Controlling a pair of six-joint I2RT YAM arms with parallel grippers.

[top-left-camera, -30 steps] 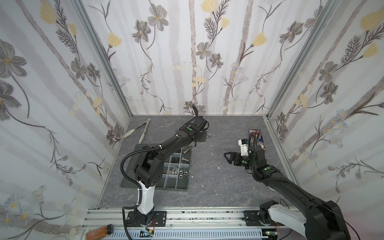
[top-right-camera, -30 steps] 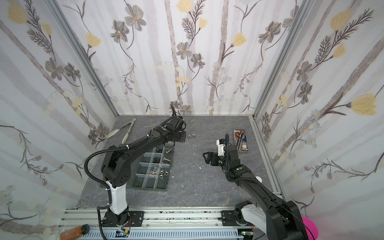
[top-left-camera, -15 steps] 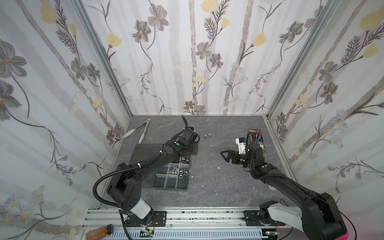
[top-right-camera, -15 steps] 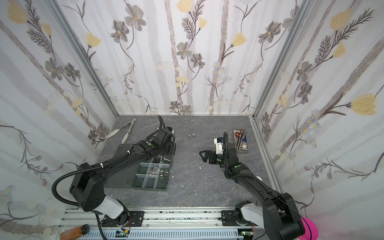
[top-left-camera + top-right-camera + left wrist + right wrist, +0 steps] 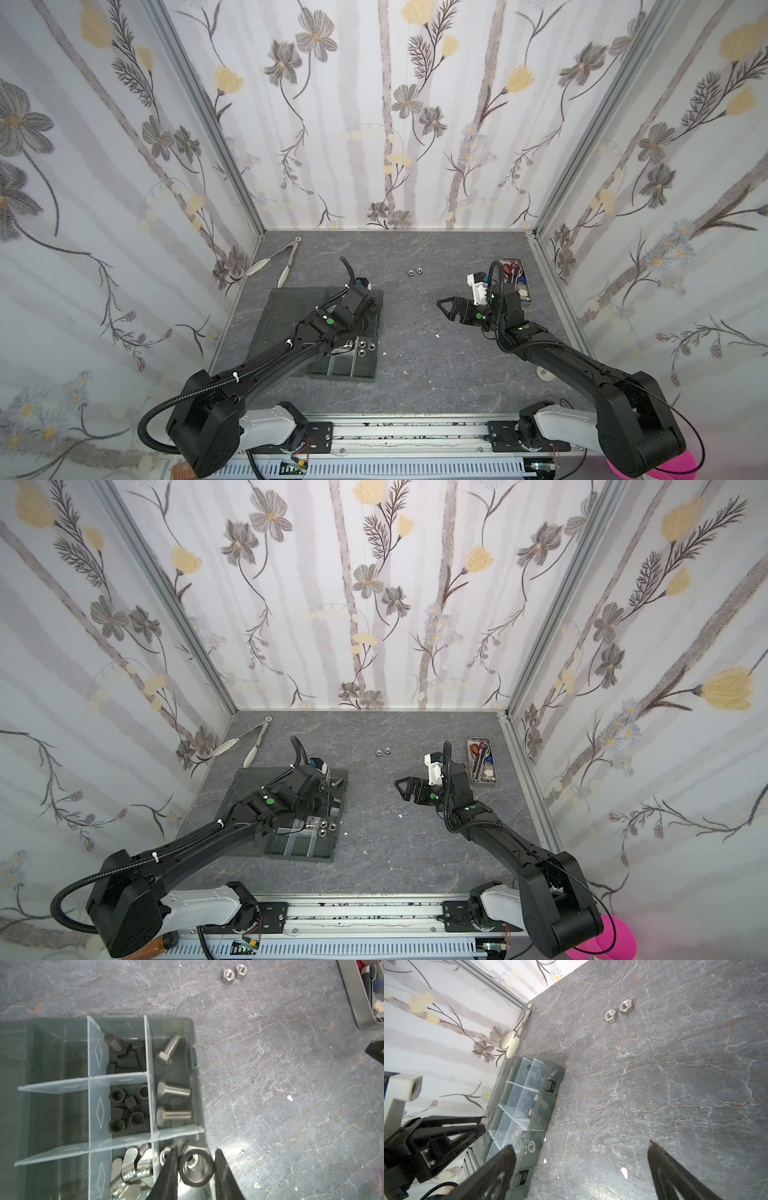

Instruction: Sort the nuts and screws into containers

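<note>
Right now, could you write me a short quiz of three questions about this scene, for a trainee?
1. True or false: the right gripper is shut on a screw.
2. What does the left gripper hold at the organiser tray? A: a black screw. B: a silver hex nut. C: a wing nut.
3. How many silver nuts lie loose on the table?
Key: 1. False, it is open and empty. 2. B. 3. Two, side by side.
</note>
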